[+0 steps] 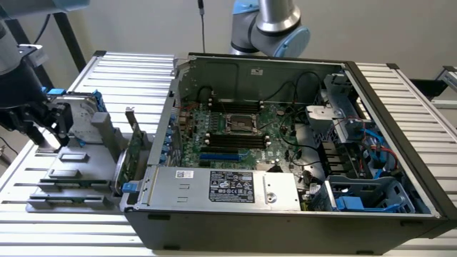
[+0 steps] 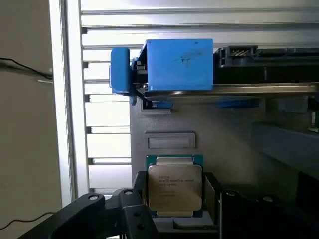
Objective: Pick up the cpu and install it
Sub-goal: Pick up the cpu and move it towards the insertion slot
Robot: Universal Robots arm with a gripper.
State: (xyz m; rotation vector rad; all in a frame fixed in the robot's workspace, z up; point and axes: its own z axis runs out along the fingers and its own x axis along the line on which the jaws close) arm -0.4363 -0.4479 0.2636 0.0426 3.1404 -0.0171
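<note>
The black two-finger claw (image 2: 175,198) is clamped on the flat, square, silver-topped cpu (image 2: 174,184), which is above the grey plastic parts tray's (image 1: 71,179) edge on the exterior view's left.

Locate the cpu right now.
The cpu is held above the grey parts holder, to the exterior view's left of the open computer case, in the gripper and a short way from the blue block.
</note>
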